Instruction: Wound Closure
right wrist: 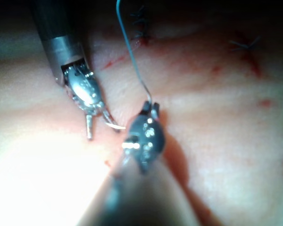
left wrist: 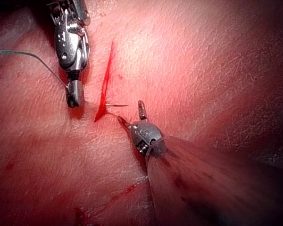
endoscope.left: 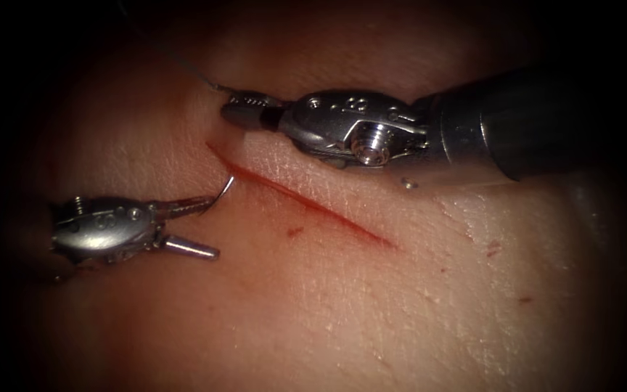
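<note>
Tissue (endoscope.left: 371,305) pale, with one slanted cut (endoscope.left: 299,199) running across it, red fluid (endoscope.left: 295,231) along the cut and in small spots beside it.

Left tool (endoscope.left: 201,226) lay to the left of the cut, near its upper end. Its fingers (endoscope.left: 191,249) were spread wide; one pointed away from the cut, the other reached toward it and touched the needle (endoscope.left: 224,192). Nothing was pinched: the needle lay against the upper finger only. In the left wrist view the same tool (left wrist: 130,114) stood with fingers apart on either side of the needle (left wrist: 116,105).

Needle: a short curved stretch of it stood out of the tissue on the left side of the cut, just beside the cut's upper end. The rest of its curve was buried in the tissue; the exposed end was thin and looked like the tip, though I could not be sure.

Right tool (endoscope.left: 235,110) lay on the right side of the cut, just above its upper end, fingers pressed together on the thread (endoscope.left: 197,72). The thread ran from the fingertips up and away from the cut. In the right wrist view the thread (right wrist: 129,47) rose from the same tool (right wrist: 150,109).
</note>
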You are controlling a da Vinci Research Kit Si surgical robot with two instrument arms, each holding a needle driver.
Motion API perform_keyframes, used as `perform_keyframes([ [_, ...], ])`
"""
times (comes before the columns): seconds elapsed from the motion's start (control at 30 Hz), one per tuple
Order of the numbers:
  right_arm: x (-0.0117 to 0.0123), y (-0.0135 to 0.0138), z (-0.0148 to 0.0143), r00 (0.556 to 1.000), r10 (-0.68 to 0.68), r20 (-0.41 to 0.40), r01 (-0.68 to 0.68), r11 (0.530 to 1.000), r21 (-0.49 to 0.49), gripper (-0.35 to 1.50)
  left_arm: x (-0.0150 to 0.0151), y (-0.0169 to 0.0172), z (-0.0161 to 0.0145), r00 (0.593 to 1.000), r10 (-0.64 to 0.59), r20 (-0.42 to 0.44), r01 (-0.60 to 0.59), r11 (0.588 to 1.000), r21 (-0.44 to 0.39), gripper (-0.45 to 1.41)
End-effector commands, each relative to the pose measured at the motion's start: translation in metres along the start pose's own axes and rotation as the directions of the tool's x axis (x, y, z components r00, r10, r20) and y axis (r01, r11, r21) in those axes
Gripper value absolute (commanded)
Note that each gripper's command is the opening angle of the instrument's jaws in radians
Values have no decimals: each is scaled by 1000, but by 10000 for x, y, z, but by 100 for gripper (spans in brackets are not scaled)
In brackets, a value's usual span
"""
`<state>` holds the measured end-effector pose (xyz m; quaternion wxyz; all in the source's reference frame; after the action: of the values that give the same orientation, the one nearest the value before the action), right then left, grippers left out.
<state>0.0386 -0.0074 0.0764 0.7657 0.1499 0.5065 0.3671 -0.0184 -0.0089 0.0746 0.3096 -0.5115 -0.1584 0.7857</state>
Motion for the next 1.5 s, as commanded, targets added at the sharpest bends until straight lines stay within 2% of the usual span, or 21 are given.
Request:
perform_keyframes([
  [0.03,-10,-6,8,1000,27,10,-27,1000,6,-35,-7,2,6,1000,-2,0,2,1000,-3,34],
  [0.13,-14,-8,9,998,58,21,-59,998,10,-35,-7,2,5,1000,-1,0,1,1000,-3,34],
  [0.2,-19,-10,9,986,164,32,-165,986,27,-35,-7,1,5,1000,-1,0,1,1000,-4,34],
  [0.3,-17,-8,8,986,163,37,-165,986,33,-35,-7,1,5,1000,-1,0,1,1000,-4,34],
  [0.33,-13,-4,9,986,166,13,-167,985,37,24,-7,2,5,1000,-1,0,1,1000,-4,34],
  [0.37,-12,-2,10,986,167,1,-167,985,36,56,-7,2,5,1000,-1,0,1,1000,-4,34],
  [0.43,-9,4,10,988,152,-11,-152,988,29,98,-7,2,5,1000,-2,0,2,1000,-3,34],
  [0.47,-6,10,8,996,89,-15,-89,996,28,103,-7,2,5,1000,-2,0,2,1000,-3,34],
  [0.53,-3,16,5,999,27,-18,-26,999,26,110,-6,2,5,1000,-2,0,2,1000,-3,33],
  [0.63,0,21,2,1000,6,-20,-6,1000,9,115,-7,2,5,1000,-2,0,2,1000,-3,33],
  [0.7,8,29,-2,1000,2,-21,-2,1000,1,128,-4,0,0,1000,-4,1,4,1000,-9,33],
  [0.83,28,41,-10,1000,-22,-21,22,1000,8,128,3,-3,-7,998,61,-1,-61,998,-6,31],
  [0.93,34,44,-13,999,-41,-22,41,999,6,128,4,-3,-7,995,95,-3,-95,995,-6,31],
  [1.03,39,48,-17,998,-60,-22,60,998,9,130,6,-1,-5,984,180,-12,-181,984,-11,31],
  [1.17,37,51,-24,998,-67,-21,67,998,4,130,7,0,9,926,370,-77,-373,927,-27,34],
  [1.2,36,52,-26,997,-74,-21,74,997,0,130,4,2,20,886,447,-120,-454,890,-36,38],
  [1.33,33,54,-29,996,-88,-19,88,996,-13,130,-1,8,39,838,516,-179,-531,847,-41,41],
  [1.5,25,56,-31,995,-102,-19,102,995,-19,130,2,6,52,815,540,-211,-559,829,-36,45],
])
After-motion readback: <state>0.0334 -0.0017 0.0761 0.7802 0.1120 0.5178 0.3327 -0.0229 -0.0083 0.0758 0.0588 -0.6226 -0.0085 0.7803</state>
